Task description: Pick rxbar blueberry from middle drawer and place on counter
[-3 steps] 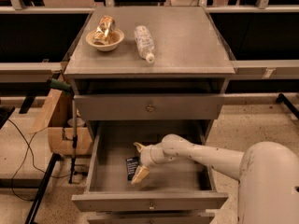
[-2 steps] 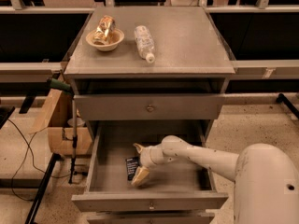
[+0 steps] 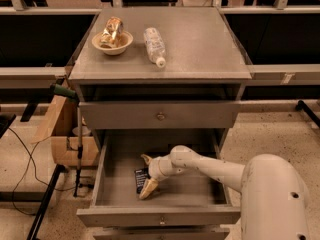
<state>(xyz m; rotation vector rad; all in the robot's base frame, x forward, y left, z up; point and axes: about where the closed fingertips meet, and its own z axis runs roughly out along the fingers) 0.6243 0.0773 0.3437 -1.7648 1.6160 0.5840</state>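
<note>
Little has moved since the earlier frames: the gripper (image 3: 144, 176) stays low inside the middle drawer (image 3: 101, 170), and only the arm behind it has shifted slightly. Its two pale fingers (image 3: 148, 187) are spread wide, one pointing toward the back of the drawer and the other toward the front. They straddle the rxbar blueberry (image 3: 139, 180), which lies flat on the drawer floor, left of centre and closer to the front wall. The front finger overlaps the bar's near edge, but I cannot tell whether it actually presses on the wrapper. Nothing is clamped or lifted; the bar rests on the floor.

The middle drawer is pulled fully out, and the bar is the only loose item seen in it. Above it, the top drawer (image 3: 125, 115) is closed, its small knob (image 3: 160, 116) at the centre of the front.

On the counter (image 3: 205, 44), a shallow bowl (image 3: 121, 43) sits at the back left and holds a crumpled golden wrapper (image 3: 111, 28). Just right of the bowl, a clear plastic bottle (image 3: 154, 43) lies on its side, its white cap toward the front edge.
</note>
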